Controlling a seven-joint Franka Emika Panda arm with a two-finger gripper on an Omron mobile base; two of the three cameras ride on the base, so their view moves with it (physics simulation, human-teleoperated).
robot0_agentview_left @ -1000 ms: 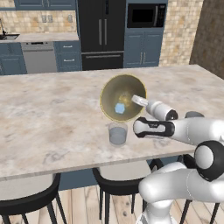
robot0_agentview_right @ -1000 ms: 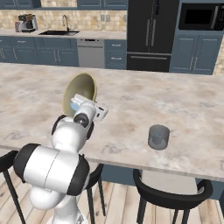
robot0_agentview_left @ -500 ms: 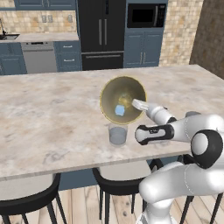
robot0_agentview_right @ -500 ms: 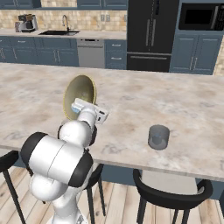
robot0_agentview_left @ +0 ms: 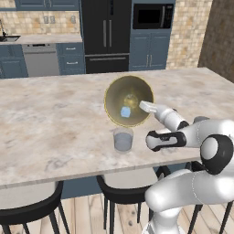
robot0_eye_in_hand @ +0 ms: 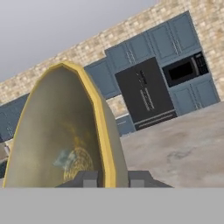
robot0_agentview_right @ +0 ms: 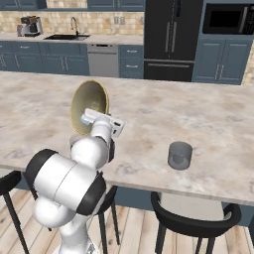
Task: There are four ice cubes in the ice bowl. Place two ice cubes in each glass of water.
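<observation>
The robot's two-finger gripper (robot0_eye_in_hand: 111, 178) is clamping the rim of the wide olive-gold ice bowl (robot0_agentview_left: 128, 100), its jaws closed tight on the edge, and is holding the bowl tipped steeply on its side above the marble counter (robot0_agentview_left: 50, 119). A pale blue ice cube (robot0_agentview_left: 125, 111) is lying inside the bowl. One clear bluish glass (robot0_agentview_left: 123, 139) is standing just below the bowl; the other glass (robot0_agentview_right: 179, 155) is standing well apart.

Near glass (robot0_agentview_right: 78, 140) clear of the arm in the left view (ice count unclear).

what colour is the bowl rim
Bright yellow-gold, around an olive bowl; the hand view shows it best.
</observation>
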